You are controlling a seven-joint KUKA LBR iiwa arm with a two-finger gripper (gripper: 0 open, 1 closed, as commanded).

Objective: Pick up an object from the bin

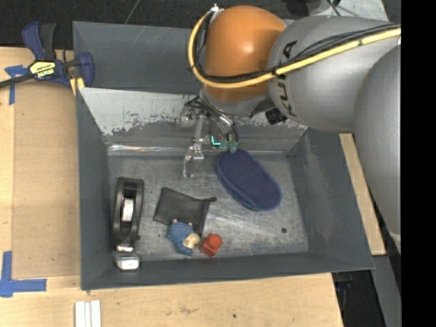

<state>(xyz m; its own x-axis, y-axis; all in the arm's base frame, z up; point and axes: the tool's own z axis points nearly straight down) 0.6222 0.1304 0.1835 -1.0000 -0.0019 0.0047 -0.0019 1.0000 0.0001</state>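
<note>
My gripper [212, 151] hangs under the orange dome at the back of the bin, near the rear wall. Its fingers stand apart and open, with nothing between them. The left fingertip [193, 156] is over bare floor. The right one is at the upper end of a dark blue oval pad [250, 182], which lies flat and slanting towards the right front. A black flat sheet [181, 208] with a bent corner lies in front of the gripper, apart from it.
A black tape dispenser [127, 215] with a white tip lies along the left wall. A small blue toy [180, 236] and a red piece [212, 244] sit by the front wall. The arm comes in from the right above the bin.
</note>
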